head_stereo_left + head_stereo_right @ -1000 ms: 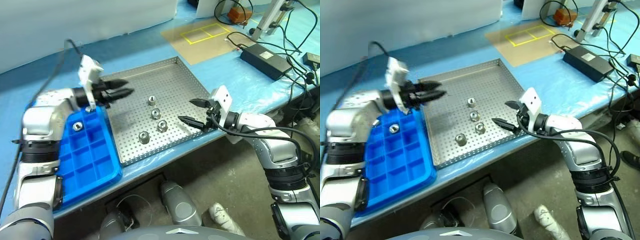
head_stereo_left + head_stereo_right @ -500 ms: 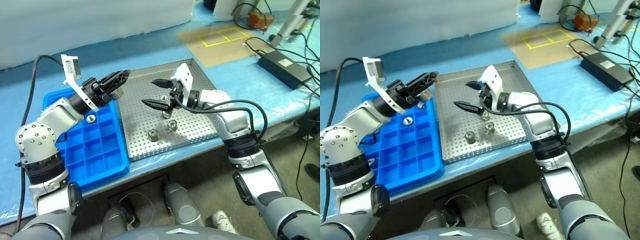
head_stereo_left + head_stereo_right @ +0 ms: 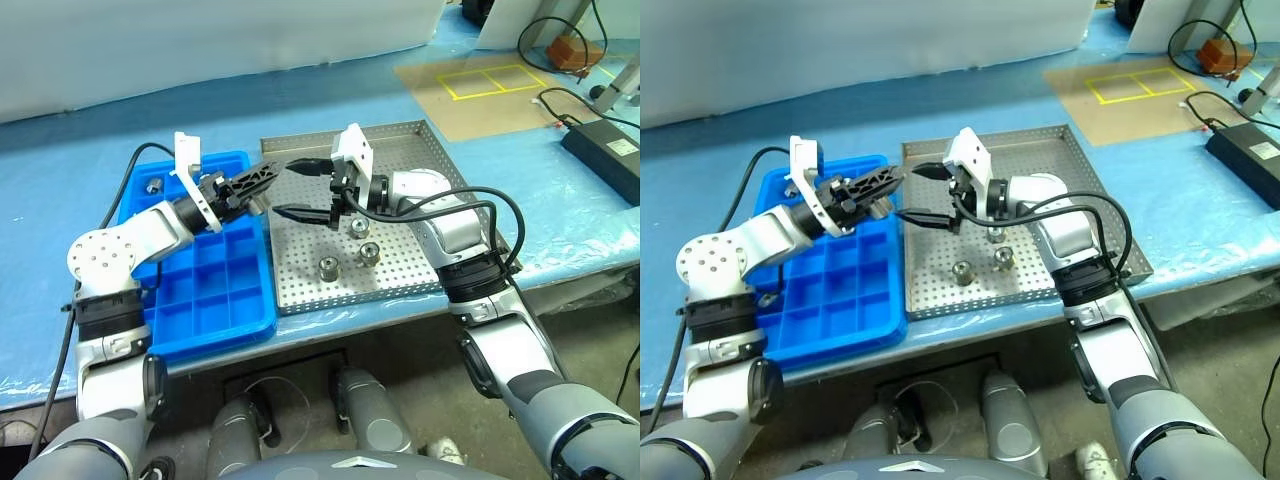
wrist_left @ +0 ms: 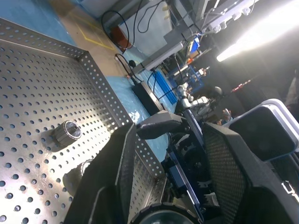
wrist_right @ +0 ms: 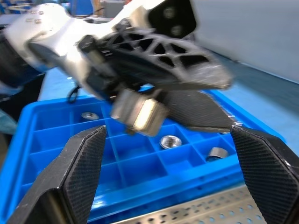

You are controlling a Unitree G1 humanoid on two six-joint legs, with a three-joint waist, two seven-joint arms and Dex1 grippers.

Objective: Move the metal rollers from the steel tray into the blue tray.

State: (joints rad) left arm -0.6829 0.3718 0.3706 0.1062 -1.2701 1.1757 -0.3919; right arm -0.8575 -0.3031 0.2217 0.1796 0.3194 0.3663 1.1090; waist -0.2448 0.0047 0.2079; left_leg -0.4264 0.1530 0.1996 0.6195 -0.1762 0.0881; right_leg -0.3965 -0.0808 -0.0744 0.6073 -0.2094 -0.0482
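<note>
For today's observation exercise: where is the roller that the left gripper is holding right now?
In the right wrist view, the metal roller is pinched in the left gripper, above the blue tray near its edge beside the steel tray, facing the open right gripper.

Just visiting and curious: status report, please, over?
Left gripper shut on a roller. Right gripper open, facing it. Three rollers visible in steel tray. Nothing in the way.

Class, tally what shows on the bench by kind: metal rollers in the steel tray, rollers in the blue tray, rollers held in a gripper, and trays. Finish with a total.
In the steel tray, metal rollers in view: 3
In the blue tray, rollers: 3
In the left gripper, held roller: 1
Trays: 2
Total: 9
</note>
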